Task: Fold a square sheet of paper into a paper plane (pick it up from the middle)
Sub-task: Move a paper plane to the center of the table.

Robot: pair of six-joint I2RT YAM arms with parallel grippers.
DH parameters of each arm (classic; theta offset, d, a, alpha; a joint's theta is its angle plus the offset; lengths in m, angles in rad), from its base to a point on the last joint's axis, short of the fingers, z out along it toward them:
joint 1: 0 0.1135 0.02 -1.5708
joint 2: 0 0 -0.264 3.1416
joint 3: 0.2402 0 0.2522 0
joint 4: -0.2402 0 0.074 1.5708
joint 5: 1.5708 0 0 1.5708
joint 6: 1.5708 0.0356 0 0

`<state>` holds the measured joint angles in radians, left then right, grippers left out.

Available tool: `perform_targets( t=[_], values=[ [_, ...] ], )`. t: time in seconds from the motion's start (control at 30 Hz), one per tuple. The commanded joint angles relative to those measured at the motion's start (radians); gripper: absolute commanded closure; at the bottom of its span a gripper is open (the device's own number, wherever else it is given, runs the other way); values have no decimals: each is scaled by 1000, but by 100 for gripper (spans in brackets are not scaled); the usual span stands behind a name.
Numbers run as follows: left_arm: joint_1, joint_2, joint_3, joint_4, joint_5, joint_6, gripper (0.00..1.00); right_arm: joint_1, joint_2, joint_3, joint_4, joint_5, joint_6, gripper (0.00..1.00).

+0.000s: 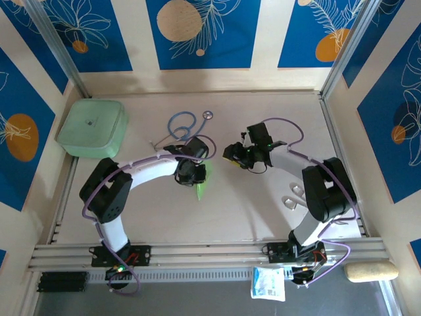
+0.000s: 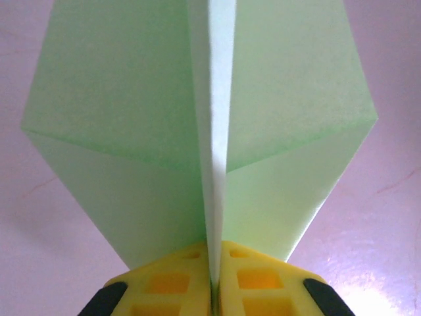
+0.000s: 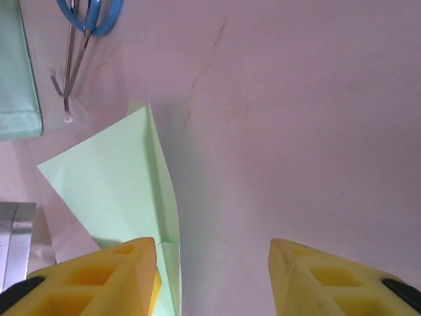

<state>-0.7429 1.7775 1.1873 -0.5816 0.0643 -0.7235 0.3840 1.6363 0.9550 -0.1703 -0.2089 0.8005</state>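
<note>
left gripper [image 2: 212, 263]: pads pressed together on the centre crease of the paper plane [image 2: 131, 131]. fold runs straight up from the pinch, one wing flaring to each side, both lifted off the table [image 2: 26, 263].

right gripper [image 3: 214, 263]: jaws spread, nothing between them. the plane's edge sits just beside one finger; can't tell if it touches.

step, as i judge it: folding is near its end. the sheet is already a pointed dart with a keel and two wings. what's left looks like evening the wings or setting the plane down.

next move calls for: my left grip firm on the keel. if my right comes in, it should take one wing flat, not the crease, and avoid twisting the thin paper.

views:
- left wrist: the pinch itself and how even the wings are.
- right wrist: the plane from the side, point toward the stethoscope [image 3: 89, 13], mint-green box [image 3: 13, 66] at the edge.
- top: the plane is a green sliver below my left wrist at mid table, my two grippers near each other.
</note>
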Motion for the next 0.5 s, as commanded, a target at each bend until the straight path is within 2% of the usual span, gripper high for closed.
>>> perform_targets(
  t=[0.0,0.37,0.47],
  values=[
    [-8,19,51,-125,-26,99,89,2,-37,-32,-43,75,-22,49],
    [-22,105,97,-151,-48,108,88,-5,-44,-41,-50,79,-14,48],
    [-24,122,96,-149,-45,98,82,-4,-41,-39,-48,75,-13,49]
  ],
)
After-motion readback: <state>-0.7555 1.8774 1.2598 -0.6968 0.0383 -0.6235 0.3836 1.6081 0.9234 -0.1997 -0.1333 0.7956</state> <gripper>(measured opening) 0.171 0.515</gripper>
